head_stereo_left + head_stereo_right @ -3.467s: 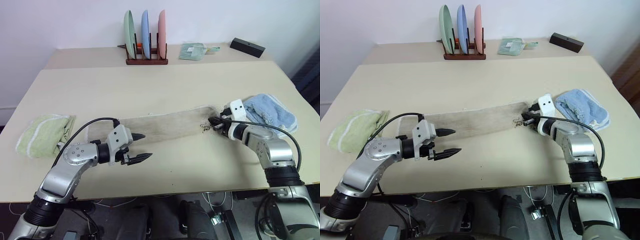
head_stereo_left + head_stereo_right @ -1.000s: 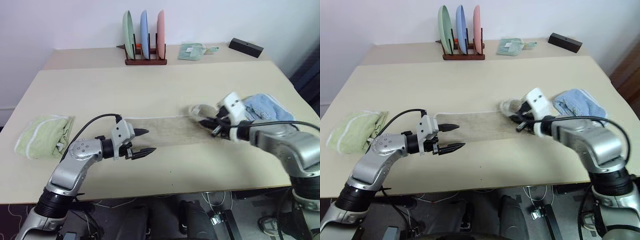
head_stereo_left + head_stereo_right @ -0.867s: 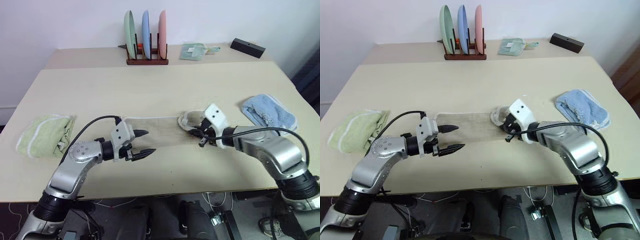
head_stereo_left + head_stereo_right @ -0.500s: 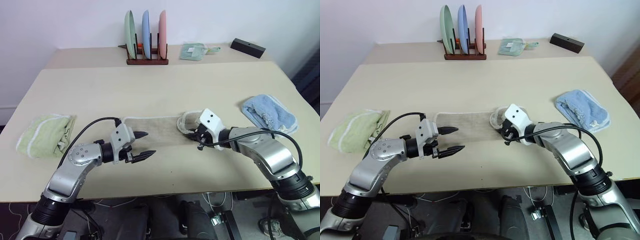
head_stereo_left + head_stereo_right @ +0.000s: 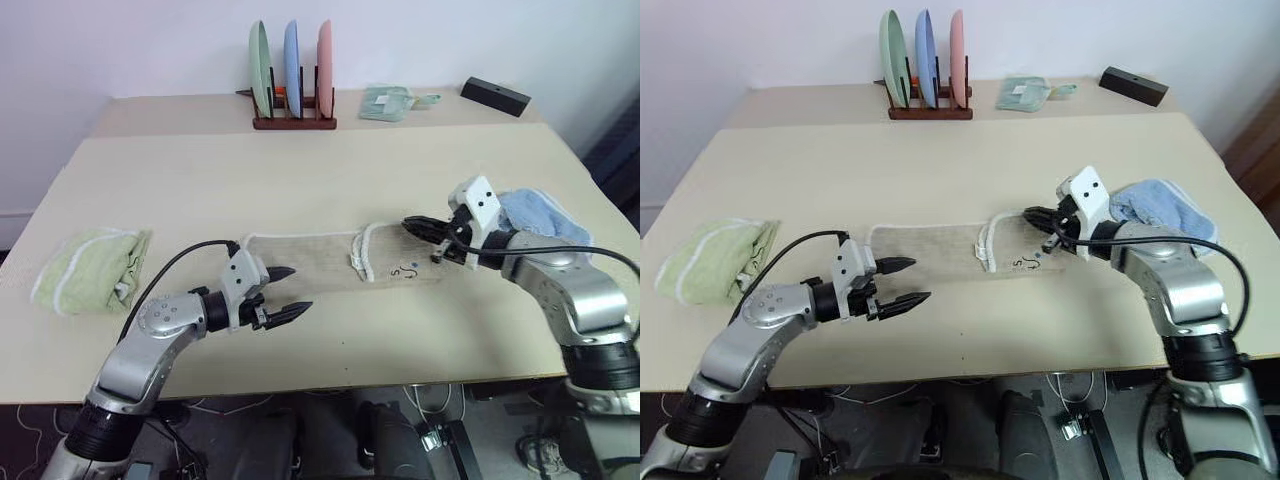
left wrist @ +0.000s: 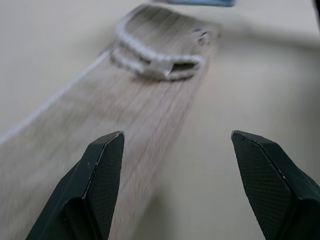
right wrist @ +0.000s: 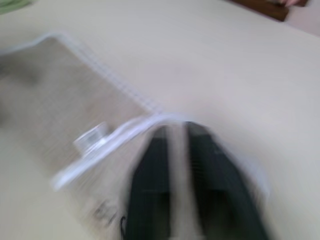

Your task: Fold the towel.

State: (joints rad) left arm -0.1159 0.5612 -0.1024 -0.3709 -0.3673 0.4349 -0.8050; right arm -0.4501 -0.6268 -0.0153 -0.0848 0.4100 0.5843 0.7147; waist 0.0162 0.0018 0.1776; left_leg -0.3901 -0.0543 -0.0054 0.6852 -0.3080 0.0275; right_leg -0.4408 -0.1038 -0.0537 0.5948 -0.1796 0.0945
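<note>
- Towel (image 5: 320,262) lies flat across the middle of the tabletop, its right end flipped partway back.
- Soft, limp, light — best pinched at a stitched corner.
- My left gripper (image 5: 287,290) gapes empty; my right gripper (image 5: 420,227) is closed, holding nothing.

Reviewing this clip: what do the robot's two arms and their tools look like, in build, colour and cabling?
Both arms have rounded silver-grey metal shells with black joint sections. A loose black cable loops along each forearm to the wrist. Each wrist carries a white boxy module with small dark dots. The left tool and the right tool each end in two black pointed fingers; the left wrist view shows a fine cross-hatched texture on the inner pads.
</note>
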